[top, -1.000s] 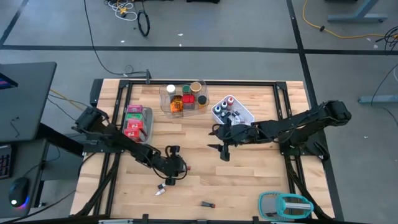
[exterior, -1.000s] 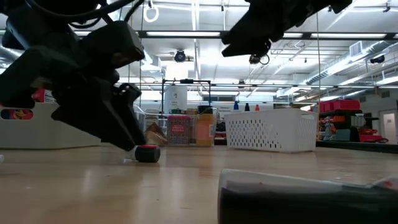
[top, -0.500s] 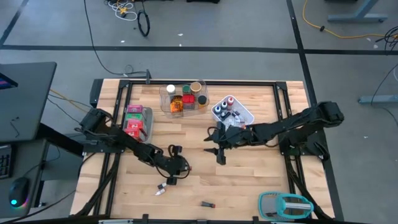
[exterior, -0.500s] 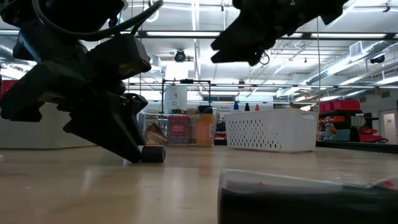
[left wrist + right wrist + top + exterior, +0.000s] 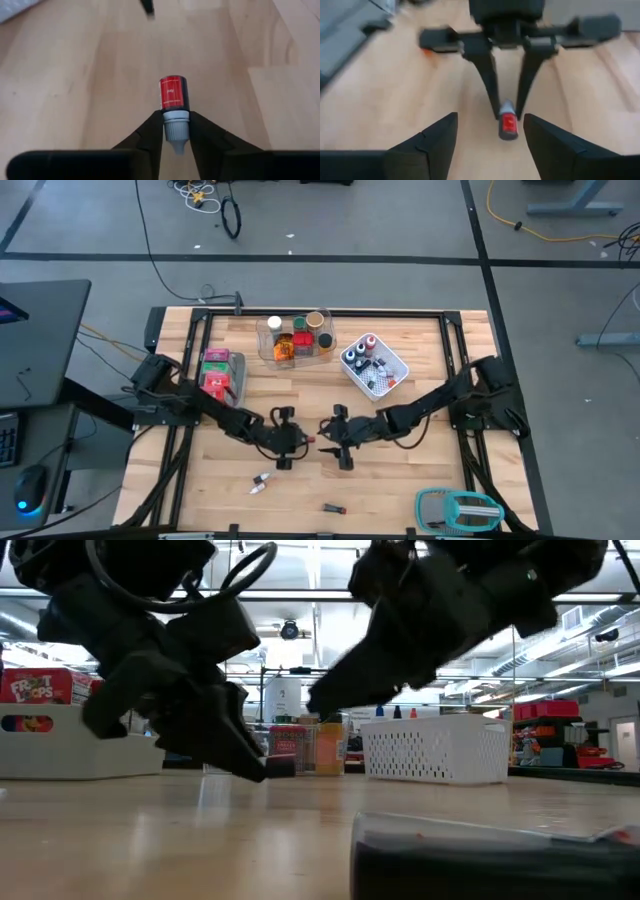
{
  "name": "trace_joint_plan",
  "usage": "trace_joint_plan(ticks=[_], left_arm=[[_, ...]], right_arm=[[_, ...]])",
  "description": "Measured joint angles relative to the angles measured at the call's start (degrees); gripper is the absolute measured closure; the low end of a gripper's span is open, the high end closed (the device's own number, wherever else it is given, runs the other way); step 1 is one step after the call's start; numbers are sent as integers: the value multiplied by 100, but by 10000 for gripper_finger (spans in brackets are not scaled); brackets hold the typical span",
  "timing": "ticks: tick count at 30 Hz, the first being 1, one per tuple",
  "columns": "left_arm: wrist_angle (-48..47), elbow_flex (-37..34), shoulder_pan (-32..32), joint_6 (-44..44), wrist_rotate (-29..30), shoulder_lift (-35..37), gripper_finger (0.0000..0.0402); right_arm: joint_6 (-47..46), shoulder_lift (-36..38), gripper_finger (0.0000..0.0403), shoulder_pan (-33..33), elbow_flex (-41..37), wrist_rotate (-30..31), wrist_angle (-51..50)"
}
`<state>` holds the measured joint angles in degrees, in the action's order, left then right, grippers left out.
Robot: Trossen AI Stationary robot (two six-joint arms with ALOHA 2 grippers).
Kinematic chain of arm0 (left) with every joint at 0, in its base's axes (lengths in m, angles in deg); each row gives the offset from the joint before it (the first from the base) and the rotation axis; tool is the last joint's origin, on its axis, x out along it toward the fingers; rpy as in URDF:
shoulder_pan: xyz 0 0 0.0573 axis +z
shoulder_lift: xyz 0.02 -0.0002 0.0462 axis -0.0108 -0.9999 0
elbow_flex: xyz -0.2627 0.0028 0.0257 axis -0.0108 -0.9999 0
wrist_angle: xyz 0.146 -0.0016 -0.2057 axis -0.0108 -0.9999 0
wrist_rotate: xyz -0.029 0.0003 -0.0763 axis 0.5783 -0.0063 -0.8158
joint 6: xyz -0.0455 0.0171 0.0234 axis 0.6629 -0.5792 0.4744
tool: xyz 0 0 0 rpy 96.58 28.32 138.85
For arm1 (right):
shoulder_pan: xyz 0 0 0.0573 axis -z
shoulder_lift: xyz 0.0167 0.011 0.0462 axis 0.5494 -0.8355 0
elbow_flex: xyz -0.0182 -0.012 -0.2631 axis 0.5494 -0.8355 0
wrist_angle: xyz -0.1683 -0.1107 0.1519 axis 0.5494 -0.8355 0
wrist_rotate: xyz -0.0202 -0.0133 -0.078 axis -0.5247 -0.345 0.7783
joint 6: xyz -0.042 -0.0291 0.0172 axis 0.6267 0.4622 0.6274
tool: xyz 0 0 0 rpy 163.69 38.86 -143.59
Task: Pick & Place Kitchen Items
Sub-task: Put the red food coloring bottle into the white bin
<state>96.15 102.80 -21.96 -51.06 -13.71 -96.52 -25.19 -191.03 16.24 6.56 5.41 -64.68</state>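
vial between left tool tips, right tool facing it

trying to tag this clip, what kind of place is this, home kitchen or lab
Most likely a robotics lab or workshop, not a home kitchen: a wooden bench in a metal frame on a bare grey floor with loose cables, and in the low view long ceiling strip lights over stocked shelving.

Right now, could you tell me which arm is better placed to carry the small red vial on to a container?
The left. The left gripper is already shut on the red vial's grey cap. The right gripper faces it, open and empty. A handover looks possible, but left holds it.
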Motion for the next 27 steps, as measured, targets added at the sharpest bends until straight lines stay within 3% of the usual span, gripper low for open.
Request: trace_joint_plan(ticks=[4, 17, 27], left_arm=[[215, 4, 97, -13, 30, 0, 323], [976, 11, 207, -262, -86, 9, 315], [1022, 11, 207, -260, -65, 9, 308]], right_arm=[[10, -247, 157, -78, 0, 608, 12], [32, -537, 160, -57, 2, 722, 508], [27, -537, 239, -49, 2, 631, 418]])
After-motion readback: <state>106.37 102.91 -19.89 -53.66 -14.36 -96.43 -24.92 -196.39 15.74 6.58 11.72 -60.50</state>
